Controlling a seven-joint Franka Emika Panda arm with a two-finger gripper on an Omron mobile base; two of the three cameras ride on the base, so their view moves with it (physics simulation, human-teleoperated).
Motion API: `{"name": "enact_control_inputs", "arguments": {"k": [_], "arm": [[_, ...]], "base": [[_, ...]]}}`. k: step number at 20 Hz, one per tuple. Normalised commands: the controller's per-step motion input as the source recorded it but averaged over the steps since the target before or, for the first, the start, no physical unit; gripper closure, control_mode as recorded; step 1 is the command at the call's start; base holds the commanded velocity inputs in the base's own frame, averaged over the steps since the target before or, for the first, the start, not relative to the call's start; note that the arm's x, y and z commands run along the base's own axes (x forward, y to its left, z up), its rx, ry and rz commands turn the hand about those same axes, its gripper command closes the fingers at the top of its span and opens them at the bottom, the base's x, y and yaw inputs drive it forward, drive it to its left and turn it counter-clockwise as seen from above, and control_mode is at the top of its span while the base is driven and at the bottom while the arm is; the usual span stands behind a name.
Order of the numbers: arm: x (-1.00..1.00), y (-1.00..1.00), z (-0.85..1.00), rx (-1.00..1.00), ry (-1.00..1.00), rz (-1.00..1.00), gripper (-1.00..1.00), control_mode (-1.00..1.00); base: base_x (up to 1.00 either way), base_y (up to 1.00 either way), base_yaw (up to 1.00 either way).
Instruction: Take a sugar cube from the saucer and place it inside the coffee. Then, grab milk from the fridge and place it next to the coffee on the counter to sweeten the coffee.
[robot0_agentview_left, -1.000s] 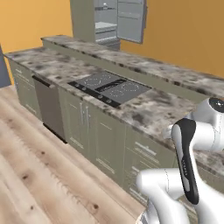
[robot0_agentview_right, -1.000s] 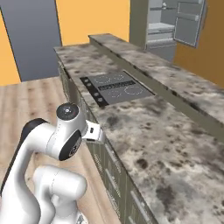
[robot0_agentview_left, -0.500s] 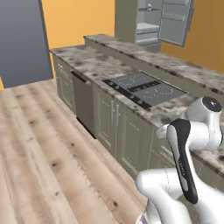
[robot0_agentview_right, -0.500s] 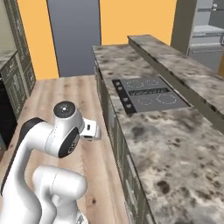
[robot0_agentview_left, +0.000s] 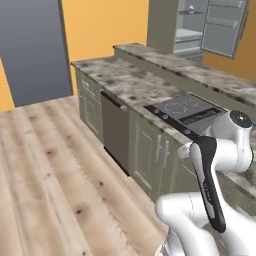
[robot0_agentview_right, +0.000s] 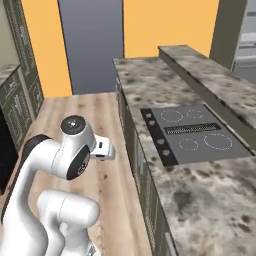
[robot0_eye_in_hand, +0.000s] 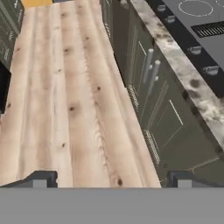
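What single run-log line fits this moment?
gripper: open, empty | below: wood floor | counter: right | fridge: open, far

Mottled stone counter (robot0_agentview_left: 125, 85), matt wood-plank floor (robot0_agentview_left: 45, 165), smooth glass-like black cooktop (robot0_agentview_right: 195, 132)

We see our white arm (robot0_agentview_right: 60, 165) folded low at left over the pale wooden plank floor (robot0_agentview_right: 95, 120), beside the mottled stone table (robot0_agentview_right: 200, 200) carrying a flat grey cooktop (robot0_agentview_right: 195, 132).
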Motion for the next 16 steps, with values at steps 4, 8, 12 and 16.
{"name": "enact_control_inputs", "arguments": {"k": [4, 8, 12, 16], "arm": [[0.0, 0.0, 0.0, 0.0, 0.0, 0.0, -1.0, 1.0], [0.0, 0.0, 0.0, 0.0, 0.0, 0.0, -1.0, 1.0], [0.0, 0.0, 0.0, 0.0, 0.0, 0.0, -1.0, 1.0], [0.0, 0.0, 0.0, 0.0, 0.0, 0.0, -1.0, 1.0]], "base": [[1.0, 0.85, 0.08], [1.0, 0.81, 0.11], [1.0, 0.74, 0.11], [1.0, 0.51, 0.08]]}}
